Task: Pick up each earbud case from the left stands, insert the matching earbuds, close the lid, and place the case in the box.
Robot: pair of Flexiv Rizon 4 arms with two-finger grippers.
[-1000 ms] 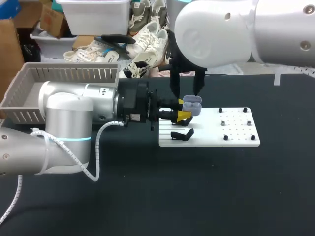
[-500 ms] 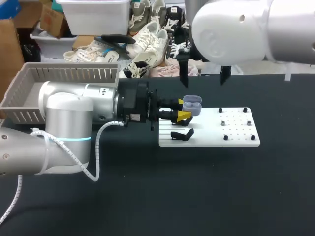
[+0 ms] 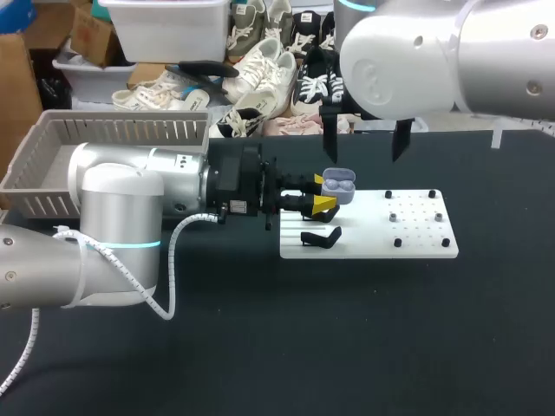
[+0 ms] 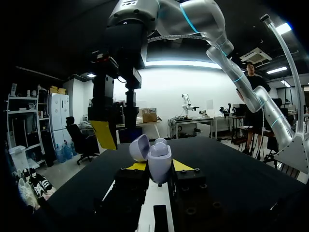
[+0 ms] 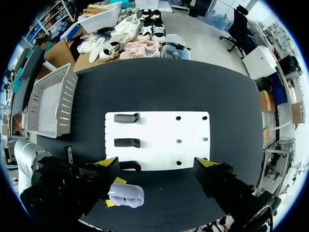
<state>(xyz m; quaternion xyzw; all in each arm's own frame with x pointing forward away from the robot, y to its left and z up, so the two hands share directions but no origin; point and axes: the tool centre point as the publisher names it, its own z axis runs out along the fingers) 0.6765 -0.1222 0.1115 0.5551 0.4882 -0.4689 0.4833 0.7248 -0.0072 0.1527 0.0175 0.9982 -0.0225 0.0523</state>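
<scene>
Two fingers of left gripper [image 3: 323,191] pinch open-lidded lavender earbud case [image 3: 338,185] near white stand board's [image 3: 416,243] left end. Right gripper [image 5: 157,164] hangs higher over the same board, fingers spread wide.

Glossy plastic earbud case [image 3: 338,185]; matt black table [image 3: 347,347] (cloth-like); smooth white board [image 3: 373,247].

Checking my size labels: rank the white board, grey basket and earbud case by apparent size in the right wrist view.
1. white board
2. grey basket
3. earbud case, clearly the smallest
No close calls here.
</scene>
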